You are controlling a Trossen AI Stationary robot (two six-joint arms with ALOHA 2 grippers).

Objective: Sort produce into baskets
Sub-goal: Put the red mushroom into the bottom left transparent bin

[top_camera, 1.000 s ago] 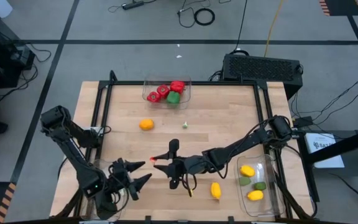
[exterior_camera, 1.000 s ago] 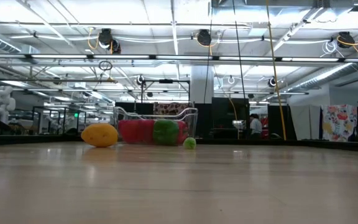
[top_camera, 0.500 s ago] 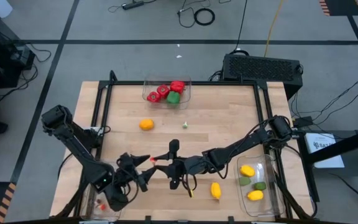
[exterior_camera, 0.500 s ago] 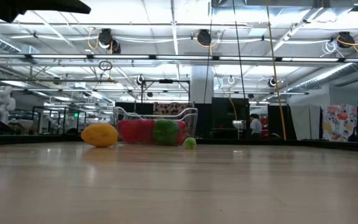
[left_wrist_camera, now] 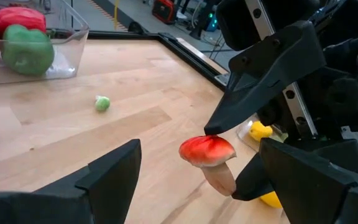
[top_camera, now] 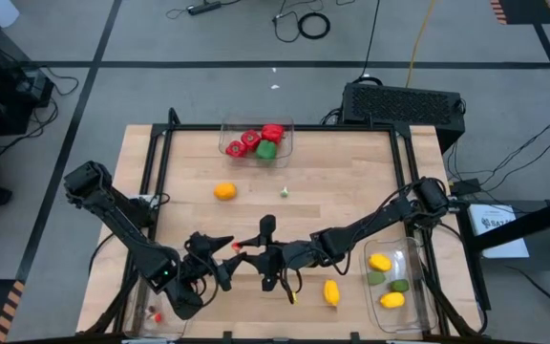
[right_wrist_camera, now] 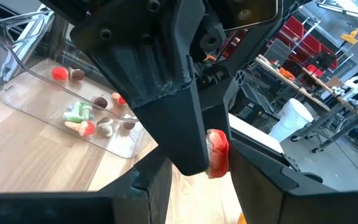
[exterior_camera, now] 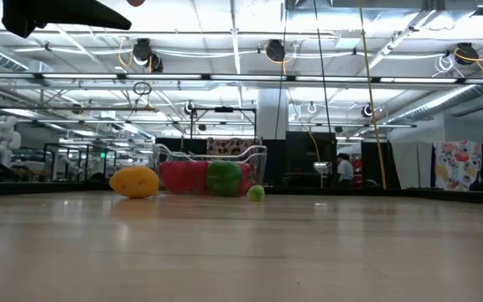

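Pale wooden table (top_camera: 342, 182), orange (top_camera: 224, 191), lemon (top_camera: 331, 291), three clear baskets (top_camera: 258, 140)

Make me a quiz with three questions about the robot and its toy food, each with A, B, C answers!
1. Where does the loose orange fruit lie?
A. On the bare table
B. In the far basket
C. In the right gripper

2. What colour is the cap of the toy mushroom that the right gripper holds?
A. Blue
B. Red
C. Yellow

3. How are the fingers of the left gripper?
A. Shut on a lemon
B. Shut on a pepper
C. Open, holding nothing

Answers:
1. A, since the high view shows it alone on the wood, apart from the far basket of peppers.
2. B, since the left wrist view shows a red cap on a pale stem, pinched by a dark finger.
3. C, since the left wrist view shows its two fingers spread wide, either side of the mushroom.
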